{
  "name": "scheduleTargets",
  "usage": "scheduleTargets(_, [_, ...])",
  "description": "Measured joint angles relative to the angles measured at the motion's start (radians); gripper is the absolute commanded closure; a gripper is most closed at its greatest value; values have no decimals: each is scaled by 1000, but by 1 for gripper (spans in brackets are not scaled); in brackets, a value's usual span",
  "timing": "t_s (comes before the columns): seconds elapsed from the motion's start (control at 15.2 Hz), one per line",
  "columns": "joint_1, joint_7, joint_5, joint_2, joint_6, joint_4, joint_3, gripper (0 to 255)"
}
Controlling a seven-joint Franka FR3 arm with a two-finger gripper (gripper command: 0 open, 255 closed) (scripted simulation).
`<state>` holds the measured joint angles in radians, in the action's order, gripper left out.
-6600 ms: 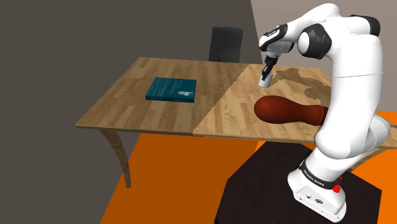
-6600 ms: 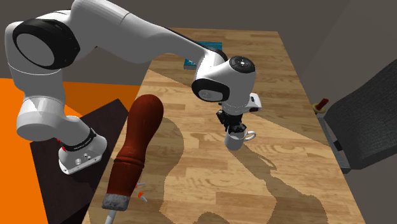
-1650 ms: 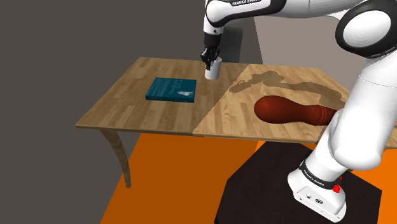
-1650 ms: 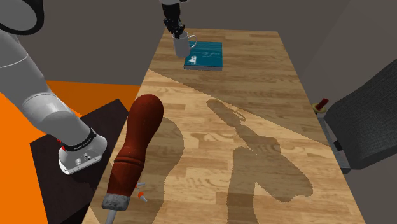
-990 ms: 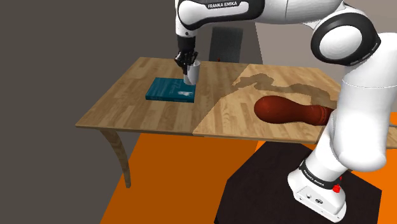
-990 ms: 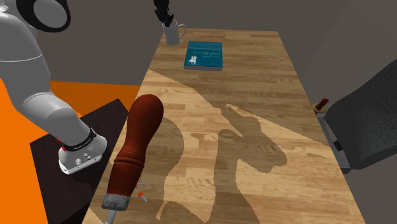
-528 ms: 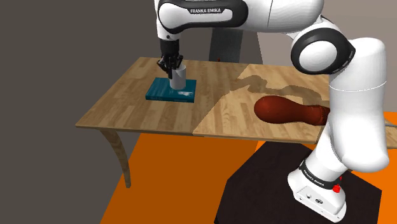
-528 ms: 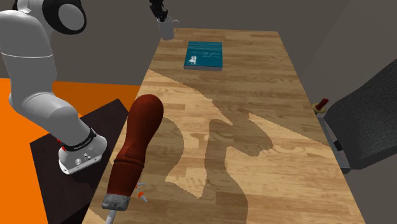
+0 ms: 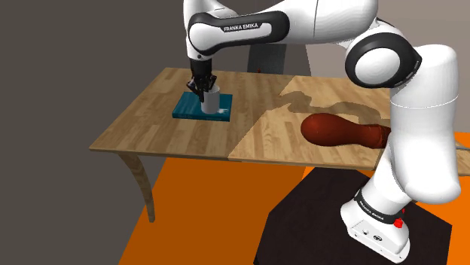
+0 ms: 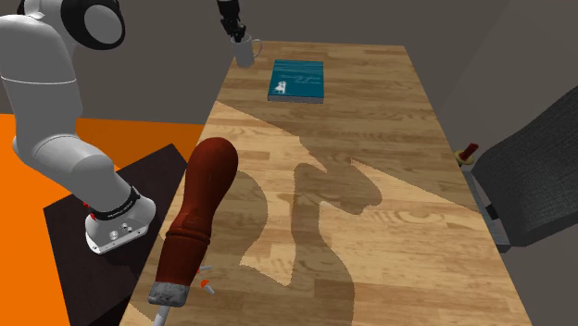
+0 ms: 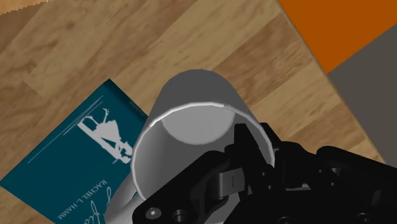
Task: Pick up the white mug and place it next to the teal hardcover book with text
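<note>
Over the table, the gripper has the mug pinched by its rim, hanging upright near the book, probably so it sets down flat right alongside.

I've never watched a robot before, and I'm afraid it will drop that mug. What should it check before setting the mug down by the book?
1. Grip: ok, the gripper clasps the white mug by its rim.
2. Mug upright: ok.
3. Mug clear of the teal book: ok, beside it in the second exterior view.
4. Table under the mug: ok, though its edge is close.
5. Height left to lower: cannot tell.
</note>
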<state>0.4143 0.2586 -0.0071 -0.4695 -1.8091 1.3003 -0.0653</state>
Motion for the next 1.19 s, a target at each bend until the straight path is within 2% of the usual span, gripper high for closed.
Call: scheduleTargets(1.19, [2,6,1,-40,-224,184,2,255])
